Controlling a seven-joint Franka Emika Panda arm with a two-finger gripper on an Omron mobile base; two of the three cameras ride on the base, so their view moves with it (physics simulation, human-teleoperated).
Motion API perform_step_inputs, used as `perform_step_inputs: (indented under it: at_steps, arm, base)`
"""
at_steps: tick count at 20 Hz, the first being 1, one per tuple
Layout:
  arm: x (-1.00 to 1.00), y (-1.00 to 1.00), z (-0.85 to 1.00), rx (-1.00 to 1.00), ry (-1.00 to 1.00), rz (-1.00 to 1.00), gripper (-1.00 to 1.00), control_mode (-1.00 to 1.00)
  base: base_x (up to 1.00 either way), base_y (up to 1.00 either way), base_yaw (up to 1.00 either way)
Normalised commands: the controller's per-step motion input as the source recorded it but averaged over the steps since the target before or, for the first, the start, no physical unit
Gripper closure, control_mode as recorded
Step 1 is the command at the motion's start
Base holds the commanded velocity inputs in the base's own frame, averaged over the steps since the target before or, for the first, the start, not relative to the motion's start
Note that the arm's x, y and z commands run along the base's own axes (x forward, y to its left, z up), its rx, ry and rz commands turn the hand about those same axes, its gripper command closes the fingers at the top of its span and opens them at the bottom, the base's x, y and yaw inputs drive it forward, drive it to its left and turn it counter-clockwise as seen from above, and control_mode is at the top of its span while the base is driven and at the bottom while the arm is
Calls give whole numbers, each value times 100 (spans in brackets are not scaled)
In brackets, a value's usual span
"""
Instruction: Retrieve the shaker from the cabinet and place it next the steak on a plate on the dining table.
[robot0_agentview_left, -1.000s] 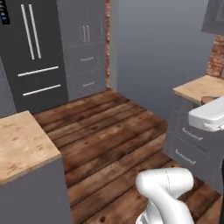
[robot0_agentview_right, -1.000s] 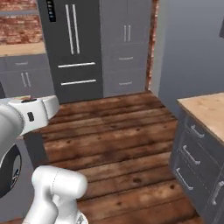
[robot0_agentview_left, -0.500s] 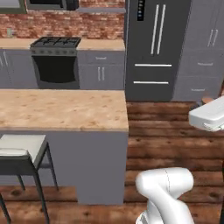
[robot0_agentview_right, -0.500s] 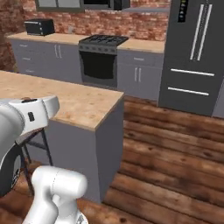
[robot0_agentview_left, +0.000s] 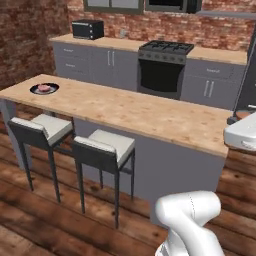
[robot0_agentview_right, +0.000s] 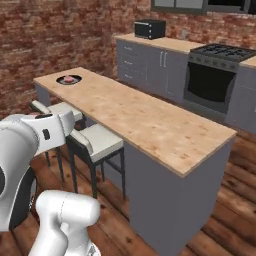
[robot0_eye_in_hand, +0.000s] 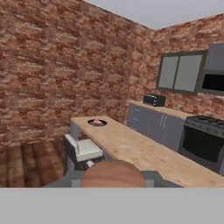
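The shaker (robot0_eye_in_hand: 113, 173) sits at the bottom of the hand view as a rounded brown wooden top between the two dark finger tips of the gripper (robot0_eye_in_hand: 113, 180), whose jaws stand closed in on it, so the robot appears to be carrying it, held upright along the hand's line of sight. What the coming move turns on is where the plate (robot0_agentview_left: 44, 89) lies from that carried shaker: it rests at the far left end of the dining table (robot0_agentview_left: 150, 115), with the pinkish steak (robot0_agentview_left: 44, 88) on it, and the table's long axis runs away to the left and slightly back from the arm. In the right base view the plate (robot0_agentview_right: 69, 80) again lies at the far end of the long top, well apart from the arm's white links in the foreground; in the hand view it shows as a small dark disc (robot0_eye_in_hand: 97, 123) ahead and a little left of the shaker's top. By my judgement the base has to close along the table's length before the arm can reach (from here the plate looks well beyond the arm's span). Two stools stand tucked against the near side of the table below that end. No brand, label or readable writing shows on the shaker, the plate or the appliances behind; they are too small to tell.
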Motion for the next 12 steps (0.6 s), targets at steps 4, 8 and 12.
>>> perform_step_inputs:
  at_steps: [4, 8, 12]
  arm:
    - [0, 0, 0, 0, 0, 0, 100, 100]
    - [0, 0, 0, 0, 0, 0, 100, 100]
    - [0, 0, 0, 0, 0, 0, 100, 100]
  base:
    - [46, 100, -3]
    - [48, 100, -4]
    - [39, 100, -5]
